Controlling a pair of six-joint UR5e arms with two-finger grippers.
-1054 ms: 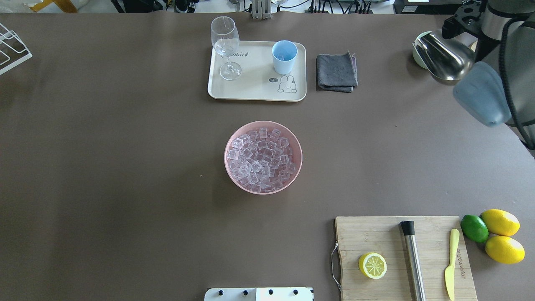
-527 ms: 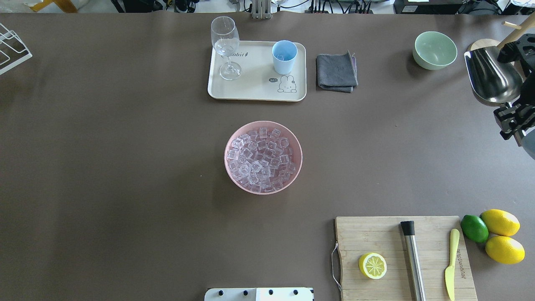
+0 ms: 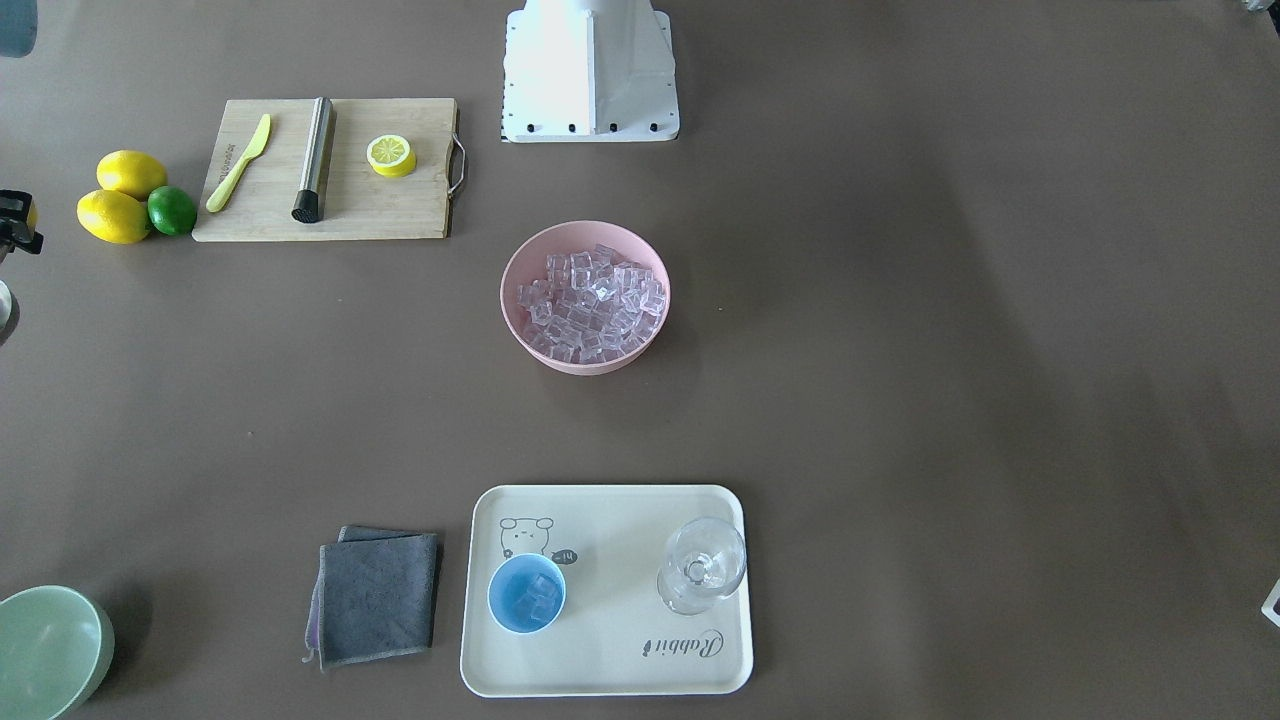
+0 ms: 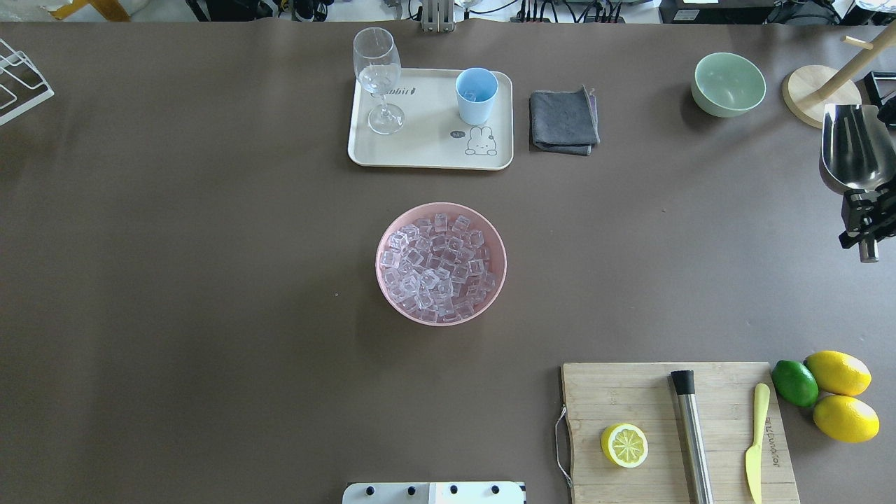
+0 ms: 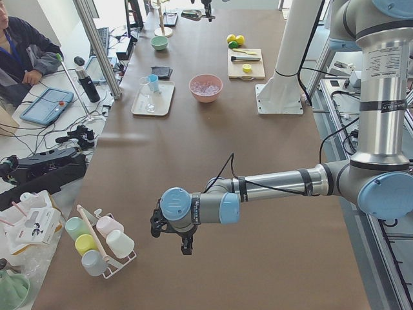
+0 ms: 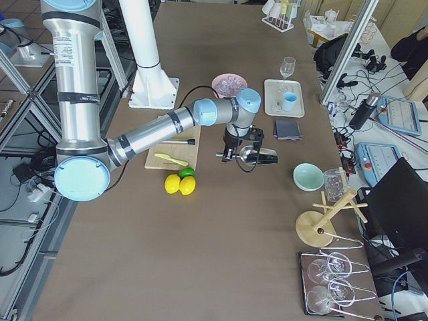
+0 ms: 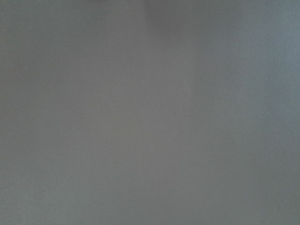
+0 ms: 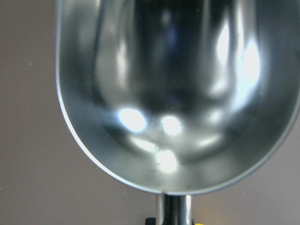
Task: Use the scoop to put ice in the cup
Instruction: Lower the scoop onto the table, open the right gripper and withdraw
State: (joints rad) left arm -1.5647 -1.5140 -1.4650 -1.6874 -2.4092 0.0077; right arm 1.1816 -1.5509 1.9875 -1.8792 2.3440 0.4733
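Note:
The steel scoop [image 4: 850, 147] hangs empty in the air at the table's right edge, trough pointing away from the robot. My right gripper [image 4: 866, 210] is shut on its handle; the empty trough [image 8: 173, 93] fills the right wrist view. The light-blue cup [image 4: 477, 94] stands on the cream tray [image 4: 427, 150] at the far middle, with a few ice cubes [image 3: 540, 590] in it. A heap of ice [image 4: 437, 266] fills the pink bowl [image 4: 387, 231] at the table's centre. My left gripper [image 5: 184, 242] shows only in the exterior left view, low over bare table; I cannot tell its state.
A wine glass [image 4: 378, 70] stands on the tray. A grey cloth [image 4: 563, 119], a green bowl [image 4: 728, 84] and a wooden stand [image 4: 815, 94] lie at far right. The cutting board [image 4: 630, 392] holds a lemon half, steel cylinder and knife; lemons [image 4: 840, 392] lie beside it.
My right arm has swung the scoop from over the green bowl rightward and back toward the robot, to the table's right edge. The scoop has turned so that its trough faces up.

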